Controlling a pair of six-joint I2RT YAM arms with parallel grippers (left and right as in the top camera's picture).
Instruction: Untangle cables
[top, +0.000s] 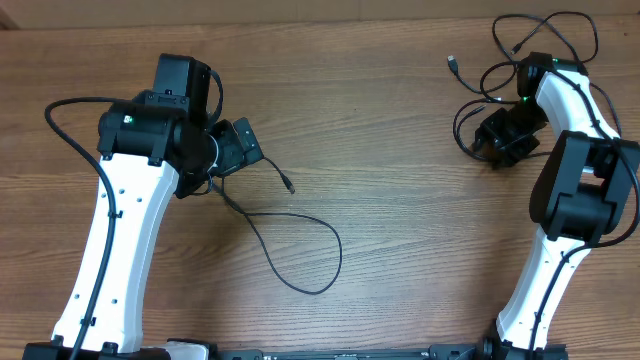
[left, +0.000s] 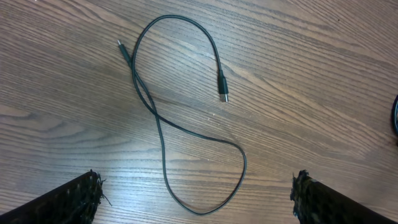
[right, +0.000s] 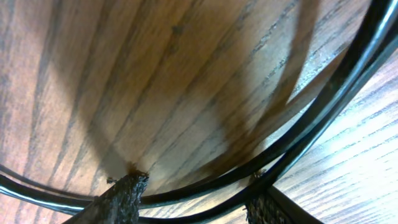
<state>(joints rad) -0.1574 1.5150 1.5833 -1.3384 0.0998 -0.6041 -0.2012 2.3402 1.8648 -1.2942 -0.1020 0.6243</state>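
At the far right of the table (top: 400, 190), the right gripper (right: 196, 193) sat low in the tangled cables (top: 520, 45). Its jaws were partly apart, straddling two strands, nothing clamped.

Step judged: taking hold of a strand to draw it out. The next move needs one strand only between the fingers, otherwise the knot may drag along. Loops lay close about that wrist, a snag risk.

The left gripper (left: 198, 186) hung spread wide above a separate cable (left: 155, 115), its plug (left: 222, 90) lying loose.

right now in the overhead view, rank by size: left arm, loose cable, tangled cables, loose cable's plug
1. left arm
2. loose cable and tangled cables: similar spread, tangle partly hidden, so tied
3. plug
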